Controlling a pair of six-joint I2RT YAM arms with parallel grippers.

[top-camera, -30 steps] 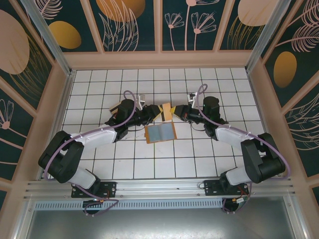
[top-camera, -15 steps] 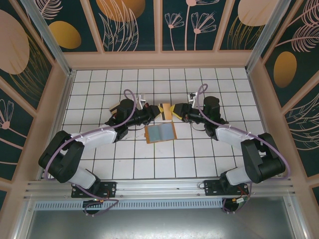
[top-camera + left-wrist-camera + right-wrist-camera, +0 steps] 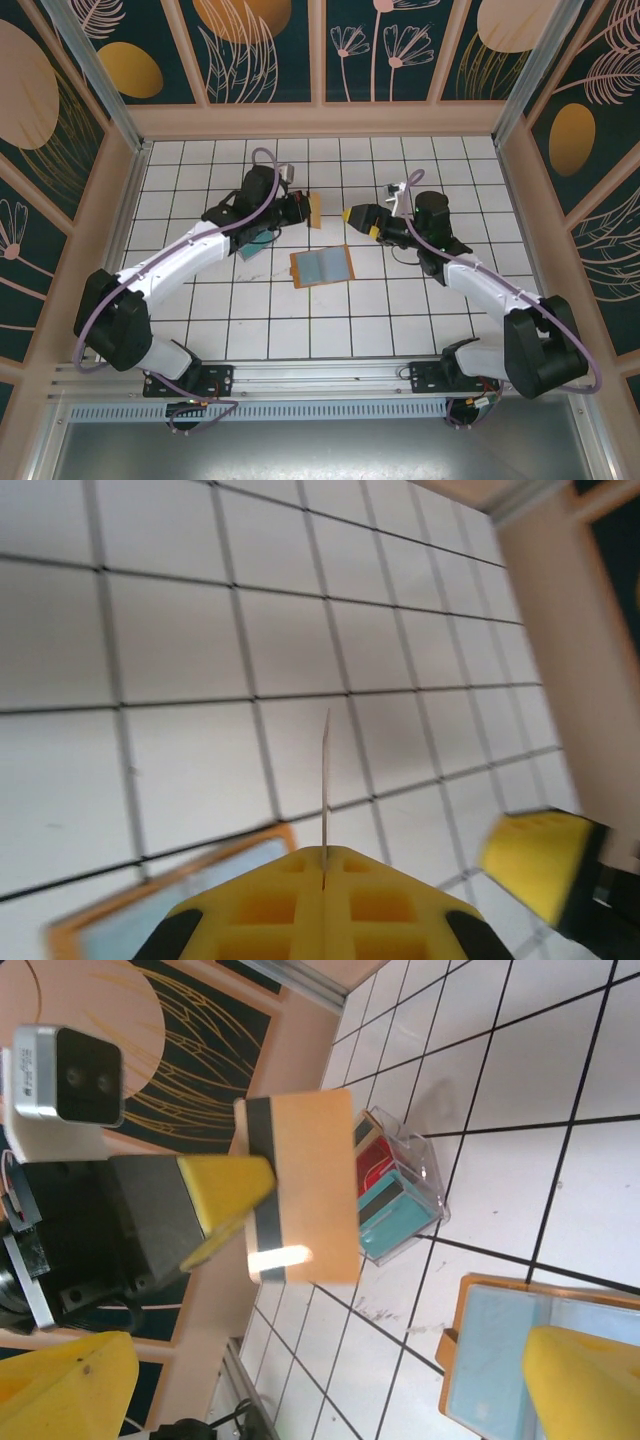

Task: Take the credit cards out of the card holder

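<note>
My left gripper (image 3: 303,209) is shut on a tan credit card (image 3: 314,210) with a dark stripe and holds it in the air left of centre. From the left wrist, that card (image 3: 325,780) shows edge-on, clamped between the yellow jaws. In the right wrist view the same card (image 3: 305,1185) faces the camera. My right gripper (image 3: 352,216) stands open and empty a short way right of the card, with its yellow fingers (image 3: 590,1385) spread wide. The orange-brown card holder (image 3: 322,265) lies open on the tiles below both grippers, its grey-blue pockets up.
A small clear box (image 3: 400,1185) holding a red and a teal card sits on the tiles under my left arm, also seen in the top view (image 3: 263,238). Peach side walls (image 3: 130,200) and a back wall fence in the white tiled floor.
The right gripper has opened, let go of the tan card and hardly moved. The left gripper has closed on the card and carried it left and away.
</note>
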